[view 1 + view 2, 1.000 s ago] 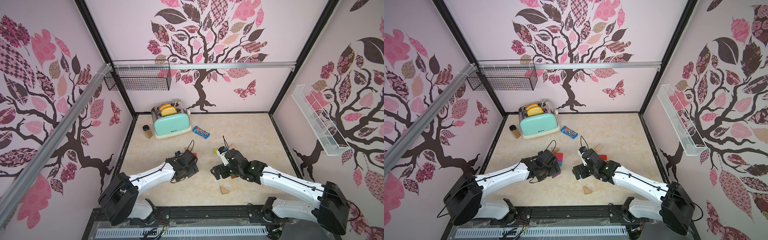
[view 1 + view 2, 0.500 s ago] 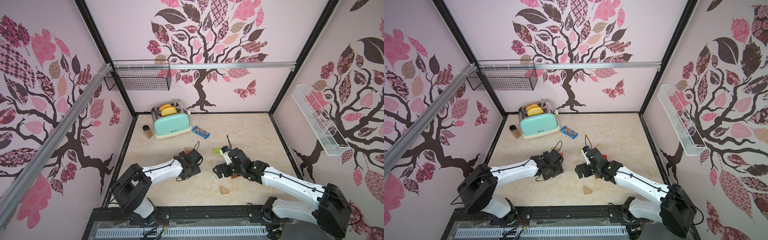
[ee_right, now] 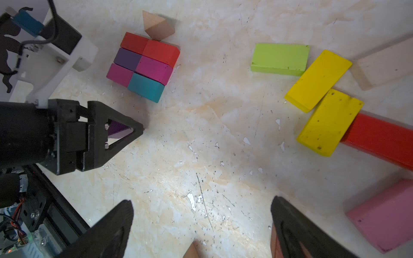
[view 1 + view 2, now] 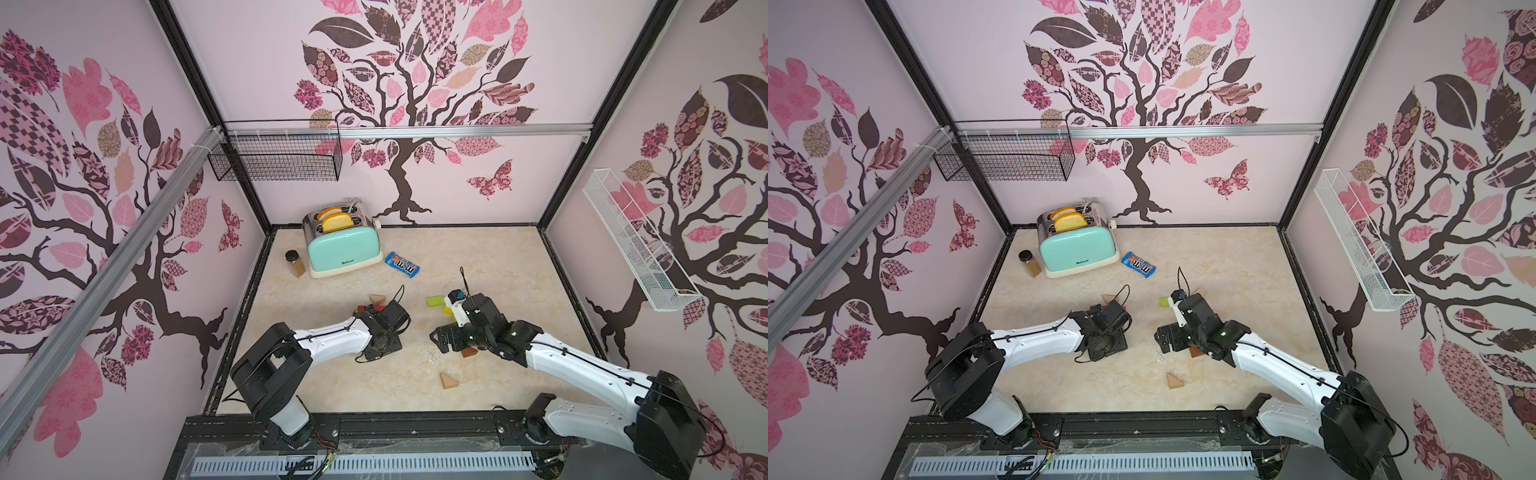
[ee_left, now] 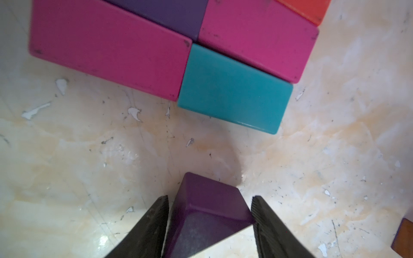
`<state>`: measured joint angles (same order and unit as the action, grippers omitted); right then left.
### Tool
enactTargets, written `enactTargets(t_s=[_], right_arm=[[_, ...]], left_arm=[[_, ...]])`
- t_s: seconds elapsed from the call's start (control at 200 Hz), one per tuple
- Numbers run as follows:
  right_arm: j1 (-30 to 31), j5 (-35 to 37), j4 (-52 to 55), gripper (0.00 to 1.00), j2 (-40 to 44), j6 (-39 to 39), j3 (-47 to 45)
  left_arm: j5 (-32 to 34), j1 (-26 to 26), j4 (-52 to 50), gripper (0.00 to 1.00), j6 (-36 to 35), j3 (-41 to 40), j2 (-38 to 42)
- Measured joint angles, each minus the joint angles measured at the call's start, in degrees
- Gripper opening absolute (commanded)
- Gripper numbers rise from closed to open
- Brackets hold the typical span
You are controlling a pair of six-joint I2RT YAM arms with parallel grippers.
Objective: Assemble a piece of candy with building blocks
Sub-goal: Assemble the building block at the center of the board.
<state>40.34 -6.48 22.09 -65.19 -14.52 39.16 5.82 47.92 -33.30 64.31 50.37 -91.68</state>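
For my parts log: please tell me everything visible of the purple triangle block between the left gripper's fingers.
The purple triangle block is a small dark purple prism, seemingly painted wood, glossy, one triangular end toward the left wrist camera. It seems to rest on the marbled table, apart from the teal block. The left gripper brackets it closely; whether the fingers press it is unclear.

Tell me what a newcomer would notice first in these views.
The tight patch of red, purple, magenta and teal rectangular wooden blocks, left of centre, draws the eye first. Just on its near side, the left gripper straddles a purple triangular wooden block; a firm pinch cannot be confirmed. Farther to the right lie loose yellow and green rectangular blocks.
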Motion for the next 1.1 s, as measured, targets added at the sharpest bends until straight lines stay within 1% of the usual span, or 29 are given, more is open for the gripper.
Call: enactTargets(t_s=[0.205, 0.54, 0.82, 1.1], right_arm=[[-0.15, -0.59, -0.79, 0.99, 0.0, 0.09, 0.0], [-0.48, -0.92, -1.14, 0.99, 0.0, 0.28, -0.74], [-0.52, -0.96, -1.22, 0.99, -0.02, 0.46, -0.81], [-0.52, -0.96, -1.22, 0.99, 0.02, 0.48, -0.85]], left_arm=[[0.9, 0.35, -1.29, 0.62, -0.26, 0.0, 0.0], [1.75, 0.35, -2.58, 0.69, -0.52, -1.46, 2.69], [1.9, 0.35, -3.74, 0.69, -0.22, -2.84, 5.6], [2.12, 0.39, -4.48, 0.7, 0.2, -3.17, 6.01]])
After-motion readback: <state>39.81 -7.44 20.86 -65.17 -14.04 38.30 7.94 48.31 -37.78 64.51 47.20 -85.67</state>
